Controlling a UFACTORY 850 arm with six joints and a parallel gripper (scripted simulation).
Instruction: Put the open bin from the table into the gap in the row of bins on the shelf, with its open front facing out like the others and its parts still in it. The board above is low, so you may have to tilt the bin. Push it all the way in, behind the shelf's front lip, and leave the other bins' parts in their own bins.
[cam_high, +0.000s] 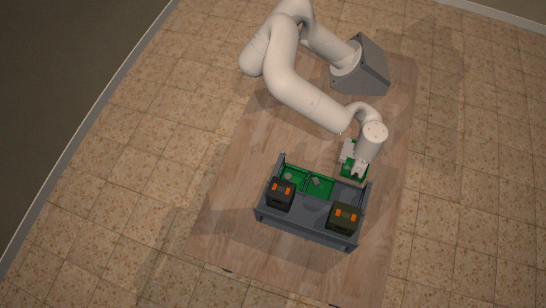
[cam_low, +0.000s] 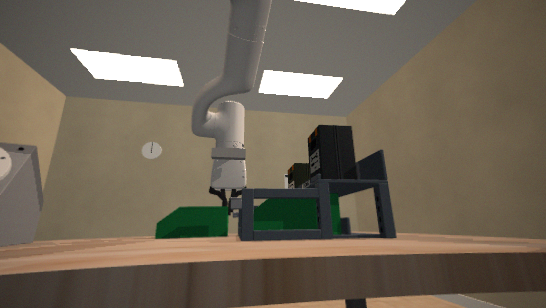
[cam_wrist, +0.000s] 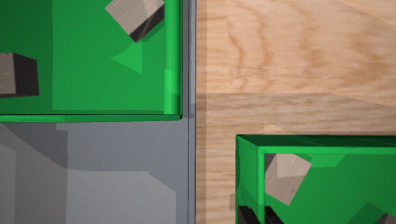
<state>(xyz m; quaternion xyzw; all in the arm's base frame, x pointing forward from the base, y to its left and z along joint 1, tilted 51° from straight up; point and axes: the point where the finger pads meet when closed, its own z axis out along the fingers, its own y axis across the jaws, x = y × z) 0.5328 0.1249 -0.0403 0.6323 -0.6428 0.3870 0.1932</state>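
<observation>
The open green bin (cam_high: 354, 170) stands on the wooden table beside the grey shelf (cam_high: 312, 207), before its open front. It also shows in the wrist view (cam_wrist: 320, 180) with wooden blocks (cam_wrist: 286, 177) in it. My gripper (cam_wrist: 261, 217) points straight down over the bin's corner and is shut on its thin back wall, one dark finger on each side. In the exterior view the gripper (cam_low: 229, 202) stands between the bin (cam_low: 192, 222) and the shelf frame (cam_low: 317, 208). Two green bins (cam_high: 295, 176) (cam_high: 322, 186) sit on the shelf. The bare grey shelf floor (cam_wrist: 95, 170) beside them is the gap.
Two dark boxes (cam_high: 280, 194) (cam_high: 344, 217) with orange marks stand on the shelf's top board. The shelf's front lip (cam_wrist: 190, 115) runs between the gap and the held bin. The grey robot base (cam_high: 362, 65) is at the table's far end.
</observation>
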